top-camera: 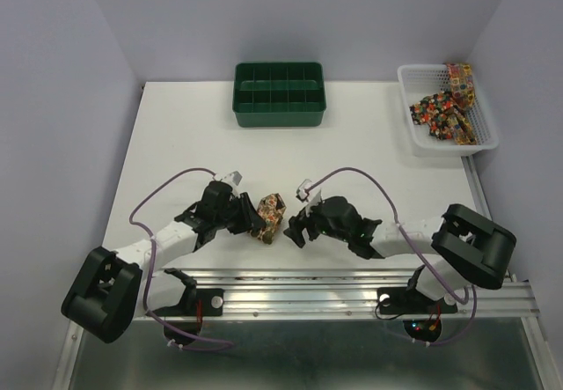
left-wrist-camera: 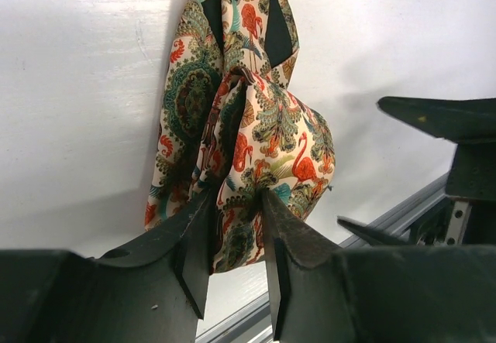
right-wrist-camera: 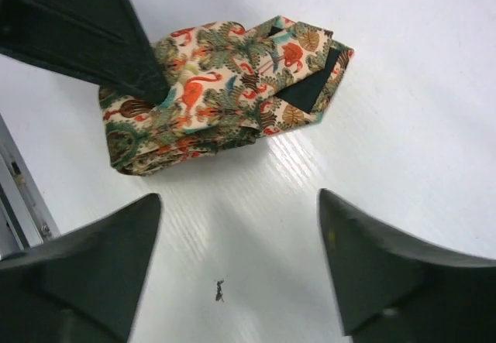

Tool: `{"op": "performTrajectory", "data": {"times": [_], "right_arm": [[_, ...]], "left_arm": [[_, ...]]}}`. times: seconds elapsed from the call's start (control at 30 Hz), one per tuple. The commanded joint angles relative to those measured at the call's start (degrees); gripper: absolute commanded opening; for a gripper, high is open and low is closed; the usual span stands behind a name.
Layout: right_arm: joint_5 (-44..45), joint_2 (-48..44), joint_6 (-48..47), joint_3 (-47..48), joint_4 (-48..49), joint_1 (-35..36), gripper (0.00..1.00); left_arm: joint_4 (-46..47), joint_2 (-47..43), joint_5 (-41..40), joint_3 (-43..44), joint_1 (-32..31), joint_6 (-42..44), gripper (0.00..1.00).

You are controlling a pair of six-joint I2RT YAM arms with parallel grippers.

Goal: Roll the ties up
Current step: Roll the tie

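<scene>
One of the ties [top-camera: 270, 217], rolled into a loose bundle of cream, orange and green print, rests on the white table [top-camera: 176, 143] between the two arms. My left gripper [top-camera: 255, 219] is shut on it; in the left wrist view the fingers pinch the roll's [left-wrist-camera: 263, 134] lower folds at the left gripper [left-wrist-camera: 236, 197]. My right gripper [top-camera: 297, 228] stands open just right of the roll. In the right wrist view the right gripper [right-wrist-camera: 239, 204] holds nothing, and the roll [right-wrist-camera: 225, 95] lies a short way beyond it with a left finger [right-wrist-camera: 116, 41] on it.
A green compartment tray [top-camera: 279, 95] sits at the back centre. A white mesh basket [top-camera: 424, 146] at the back right holds several more patterned ties [top-camera: 447, 108]. A metal rail [top-camera: 352, 286] runs along the near table edge behind the arm bases.
</scene>
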Motion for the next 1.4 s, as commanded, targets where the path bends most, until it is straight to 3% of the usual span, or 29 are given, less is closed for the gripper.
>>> {"op": "performTrajectory", "data": {"times": [0.0,0.07,0.23,0.4,0.63,0.93,1.23,1.37], "right_arm": [[5.22,-6.77,-17.08,-1.03,-0.62,4.24,1.0],[8.28,-8.27,-26.31,-0.42,2.01,7.4,1.0],[5.75,-6.17,-43.8,2.21,1.32,12.24,1.0],[3.91,0.23,-50.77,7.58,-5.01,14.8,1.0],[5.21,6.84,-58.24,9.59,-2.54,16.21,1.0],[6.71,12.73,-63.08,13.91,-6.32,16.56,1.0],[8.65,11.33,-56.15,11.37,-6.42,16.56,0.96],[7.43,12.03,-52.55,11.45,-7.38,16.56,0.85]], "left_arm": [[-1.93,0.81,-0.36,1.64,-0.54,1.16,0.4],[-2.11,1.16,-0.27,2.08,-0.45,1.07,0.4],[-2.72,2.92,0.43,2.69,-0.45,0.9,0.4],[-3.69,3.36,0.52,3.75,-0.45,0.72,0.4],[-4.48,4.15,0.79,4.19,-0.45,0.46,0.4],[-5.71,4.94,1.14,4.98,-0.36,0.37,0.4],[-6.41,5.56,1.66,5.24,0.25,-0.68,0.4],[-6.41,5.73,2.02,5.42,0.6,-0.77,0.4]]}}
